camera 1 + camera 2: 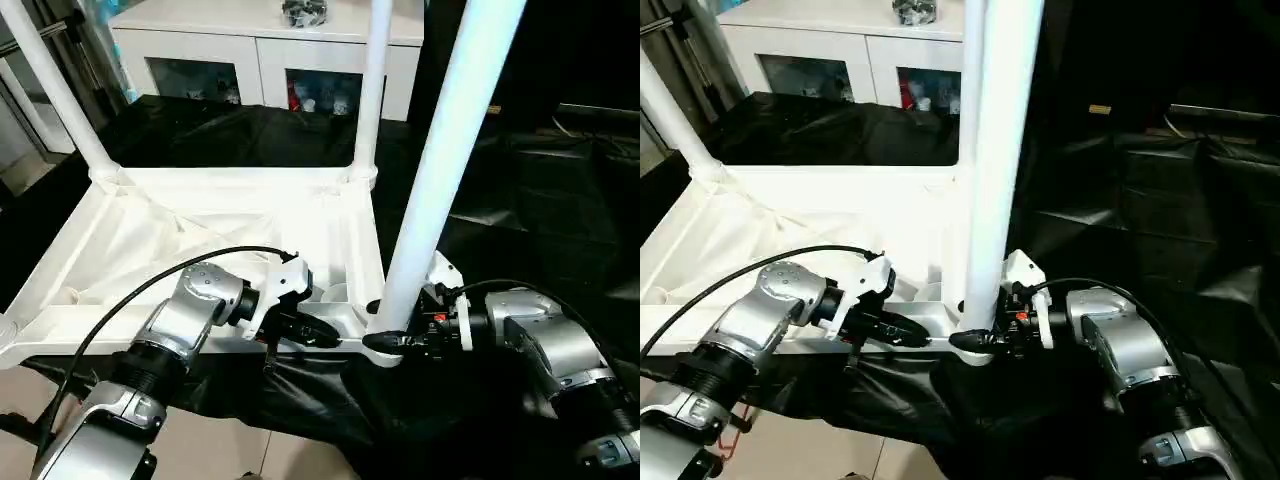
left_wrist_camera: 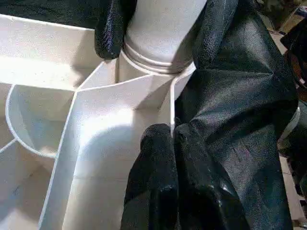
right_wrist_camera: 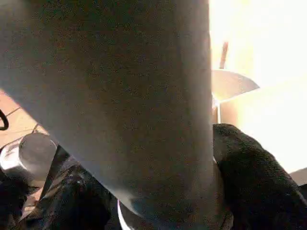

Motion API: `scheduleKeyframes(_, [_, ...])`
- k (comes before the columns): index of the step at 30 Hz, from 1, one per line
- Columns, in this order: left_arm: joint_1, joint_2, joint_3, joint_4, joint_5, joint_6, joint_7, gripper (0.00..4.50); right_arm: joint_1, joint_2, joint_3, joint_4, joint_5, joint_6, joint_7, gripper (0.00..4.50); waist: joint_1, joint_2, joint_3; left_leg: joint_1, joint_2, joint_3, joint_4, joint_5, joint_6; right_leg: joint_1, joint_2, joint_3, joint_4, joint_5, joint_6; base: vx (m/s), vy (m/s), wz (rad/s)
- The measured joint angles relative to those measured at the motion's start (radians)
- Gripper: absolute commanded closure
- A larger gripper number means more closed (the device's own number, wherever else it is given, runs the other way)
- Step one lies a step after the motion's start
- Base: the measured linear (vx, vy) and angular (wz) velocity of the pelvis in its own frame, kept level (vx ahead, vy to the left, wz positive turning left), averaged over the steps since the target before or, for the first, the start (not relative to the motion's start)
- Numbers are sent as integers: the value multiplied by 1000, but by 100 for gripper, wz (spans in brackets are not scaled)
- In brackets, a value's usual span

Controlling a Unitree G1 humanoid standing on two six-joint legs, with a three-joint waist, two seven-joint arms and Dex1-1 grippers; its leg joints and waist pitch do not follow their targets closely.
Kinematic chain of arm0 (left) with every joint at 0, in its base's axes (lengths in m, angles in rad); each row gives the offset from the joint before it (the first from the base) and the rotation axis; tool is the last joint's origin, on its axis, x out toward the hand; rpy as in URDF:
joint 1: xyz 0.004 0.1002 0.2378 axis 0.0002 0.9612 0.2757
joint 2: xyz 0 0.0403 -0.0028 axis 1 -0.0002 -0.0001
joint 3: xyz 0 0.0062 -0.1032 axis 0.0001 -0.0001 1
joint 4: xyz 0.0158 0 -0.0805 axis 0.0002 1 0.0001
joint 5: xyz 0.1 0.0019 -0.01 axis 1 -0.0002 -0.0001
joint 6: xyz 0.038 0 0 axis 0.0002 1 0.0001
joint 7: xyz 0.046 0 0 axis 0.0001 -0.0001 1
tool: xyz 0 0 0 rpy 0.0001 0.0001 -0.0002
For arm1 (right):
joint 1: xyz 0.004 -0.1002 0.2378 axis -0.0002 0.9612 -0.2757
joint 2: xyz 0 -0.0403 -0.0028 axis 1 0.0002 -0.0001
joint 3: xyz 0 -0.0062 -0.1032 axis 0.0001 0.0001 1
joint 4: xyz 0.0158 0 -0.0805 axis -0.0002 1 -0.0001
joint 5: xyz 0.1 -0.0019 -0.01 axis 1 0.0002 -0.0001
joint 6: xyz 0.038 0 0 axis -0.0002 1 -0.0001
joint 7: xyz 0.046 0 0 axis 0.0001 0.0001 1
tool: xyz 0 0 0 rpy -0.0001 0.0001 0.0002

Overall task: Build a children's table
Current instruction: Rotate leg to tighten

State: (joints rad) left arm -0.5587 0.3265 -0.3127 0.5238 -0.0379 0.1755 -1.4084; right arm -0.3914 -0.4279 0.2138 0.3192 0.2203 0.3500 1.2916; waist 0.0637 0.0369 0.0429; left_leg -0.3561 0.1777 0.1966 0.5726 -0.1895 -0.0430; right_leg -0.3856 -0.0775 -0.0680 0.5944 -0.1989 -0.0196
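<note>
White plastic dominated the bench as the tabletop (image 1: 180,230) lay ribs-up on black cloth. At its near corner socket, the right gripper (image 1: 392,338) clasped the base of an upright leg (image 1: 440,160), apparently seating it; a firm downward push seemed next. The left gripper (image 1: 318,328), fingers together, braced the tabletop's near rim beside that socket.

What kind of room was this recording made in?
Probably an indoor lab or demo room set up as a home corner. A white cabinet with glass doors showing toys stands behind a work table draped in black cloth, and pale floor tiles lie below the upturned tabletop.
</note>
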Motion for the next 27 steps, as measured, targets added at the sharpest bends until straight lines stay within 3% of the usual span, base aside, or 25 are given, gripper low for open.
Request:
scheduleKeyframes(5, [1,-3,14,9,4,0,35,450,8,33,-18,7,-17,-23,-65,181,-3,1,-1,1,0,0,0,0,0,0,0,0,2,0,0,0,0,0])
scheduleKeyframes(11, [-30,-63,51,78,39,-2,199,450,-16,117,-76,102,-59,-83,-301,194,-13,2,-1,7,0,0,2,1,-2,4,0,2,2,0,1,0,0,0])
scheduleKeyframes(18, [-98,-213,102,193,74,28,511,450,-134,296,-206,273,-110,-89,-785,198,-41,5,-4,6,-1,0,5,1,-2,4,0,3,0,0,3,0,0,0])
scheduleKeyframes(22, [-110,-240,103,203,79,33,579,450,-170,341,-234,318,-114,-92,-914,198,-42,4,-4,6,-1,0,2,1,-2,4,0,2,0,2,0,0,0,0])
scheduleKeyframes(24, [-113,-243,103,207,84,28,583,450,-176,344,-238,326,-114,-100,-921,128,-40,3,-4,6,-1,0,1,1,-2,4,0,2,0,2,0,0,0,0])
scheduleKeyframes(27, [-122,-242,102,232,101,-10,580,450,-185,352,-243,339,-114,-111,-918,115,-40,4,-4,5,-1,-1,0,1,-2,3,0,1,0,2,0,0,0,0])
